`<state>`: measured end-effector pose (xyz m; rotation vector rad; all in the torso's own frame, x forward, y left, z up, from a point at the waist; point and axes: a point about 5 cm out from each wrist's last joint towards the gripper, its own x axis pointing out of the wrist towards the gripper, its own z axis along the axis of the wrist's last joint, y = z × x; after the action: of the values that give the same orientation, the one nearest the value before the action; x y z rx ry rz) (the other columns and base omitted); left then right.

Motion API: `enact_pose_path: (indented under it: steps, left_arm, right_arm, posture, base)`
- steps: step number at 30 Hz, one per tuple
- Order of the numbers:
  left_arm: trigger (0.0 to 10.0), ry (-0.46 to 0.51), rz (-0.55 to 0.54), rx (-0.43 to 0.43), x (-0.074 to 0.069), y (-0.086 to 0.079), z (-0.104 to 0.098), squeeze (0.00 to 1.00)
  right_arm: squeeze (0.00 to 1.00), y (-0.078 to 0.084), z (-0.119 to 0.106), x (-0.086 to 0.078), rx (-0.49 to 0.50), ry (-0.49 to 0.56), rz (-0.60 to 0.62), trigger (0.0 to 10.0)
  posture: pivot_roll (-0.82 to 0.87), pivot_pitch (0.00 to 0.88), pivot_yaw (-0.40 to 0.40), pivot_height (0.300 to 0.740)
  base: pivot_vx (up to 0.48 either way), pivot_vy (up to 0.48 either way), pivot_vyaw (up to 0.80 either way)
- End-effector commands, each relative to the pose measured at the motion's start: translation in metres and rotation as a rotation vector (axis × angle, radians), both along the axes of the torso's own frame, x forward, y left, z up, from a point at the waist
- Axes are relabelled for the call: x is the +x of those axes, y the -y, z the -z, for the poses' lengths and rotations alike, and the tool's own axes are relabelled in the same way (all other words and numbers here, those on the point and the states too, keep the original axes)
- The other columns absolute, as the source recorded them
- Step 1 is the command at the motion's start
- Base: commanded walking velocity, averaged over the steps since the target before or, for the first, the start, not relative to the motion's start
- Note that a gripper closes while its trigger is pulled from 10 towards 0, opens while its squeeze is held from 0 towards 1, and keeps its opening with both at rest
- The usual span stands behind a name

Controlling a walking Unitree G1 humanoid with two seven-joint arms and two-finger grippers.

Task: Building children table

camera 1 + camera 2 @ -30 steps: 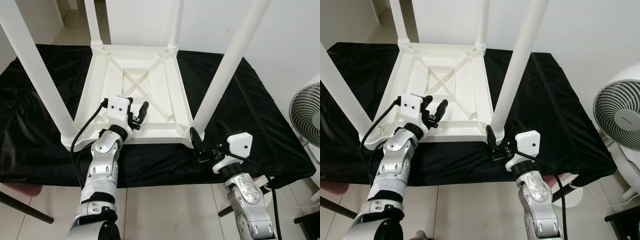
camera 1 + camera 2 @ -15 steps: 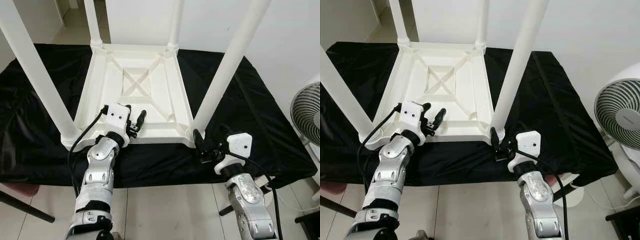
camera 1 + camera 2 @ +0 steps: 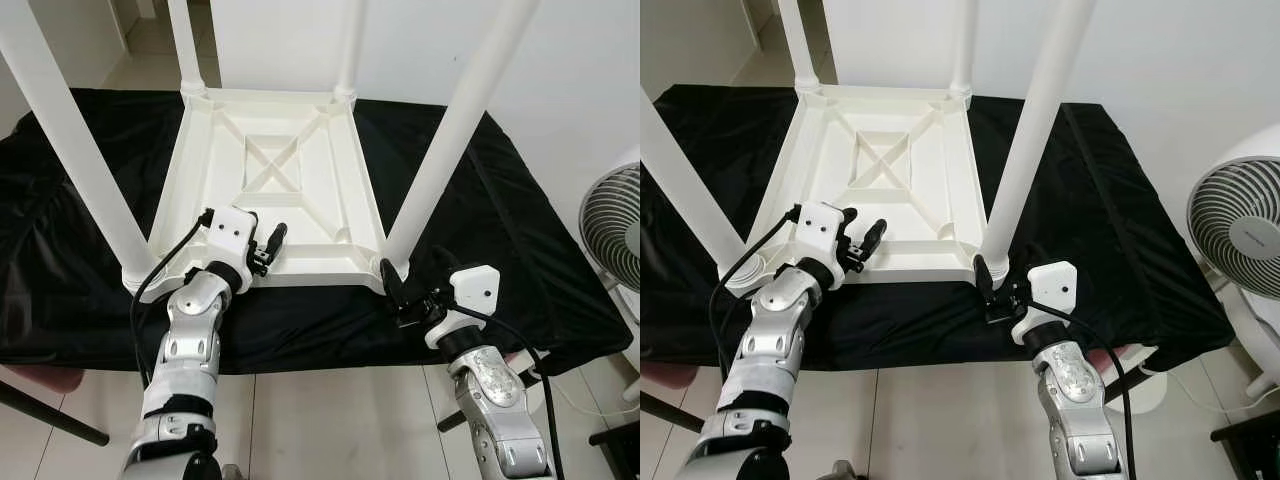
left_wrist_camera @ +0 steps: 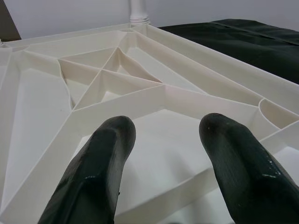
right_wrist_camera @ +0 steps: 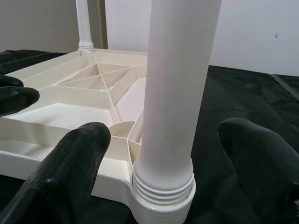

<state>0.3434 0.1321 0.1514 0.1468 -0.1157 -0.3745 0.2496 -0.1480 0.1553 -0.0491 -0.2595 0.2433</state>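
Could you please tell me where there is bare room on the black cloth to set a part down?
The black cloth is bare between the upturned white table and the fan, and also left of the table. The near edge is crowded: the left gripper and right gripper work there.

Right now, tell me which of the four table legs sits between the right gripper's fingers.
The near-right leg, standing in the corner socket nearest the right gripper. The right wrist view shows it between the open fingers; the other three legs stand at corners away from that gripper.
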Motion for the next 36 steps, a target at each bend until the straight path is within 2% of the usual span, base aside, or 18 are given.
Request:
enact_pose_path:
  steps: [1, 4, 7, 36]
  left_arm:
    - [10.0, 0.004, -0.289, -0.041, 0.0044, -0.0131, 0.0023, 0.0]
    - [10.0, 0.0, -0.35, -0.085, 0.0049, -0.0184, 0.0008, 0.0]
    - [10.0, 0.003, -0.359, -0.076, 0.0044, -0.0196, 0.0003, 0.0]
    - [10.0, 0.011, -0.332, -0.1, 0.0033, -0.0133, -0.0031, 0.0]
  right_arm:
    - [0.0, 0.002, 0.0007, 0.0008, 0.008, -0.001, 0.01, 10.0]
    - [0.0, 0.0015, -0.0005, 0.0016, 0.011, 0.005, 0.016, 10.0]
    - [0.0, 0.0013, -0.0004, 0.0017, 0.012, 0.007, 0.016, 10.0]
    - [0.0, 0.0008, -0.0012, 0.0024, 0.011, 0.015, 0.019, 10.0]
  posture:
    - [0.05, 0.065, -0.016, 0.74]
    - [0.05, 0.064, -0.015, 0.74]
    - [0.05, 0.063, -0.014, 0.74]
    - [0.05, 0.066, -0.015, 0.74]
  base:
    - [0.0, 0.0, 0.0]
    - [0.0, 0.0, 0.0]
    - [0.0, 0.0, 0.0]
    - [0.0, 0.0, 0.0]
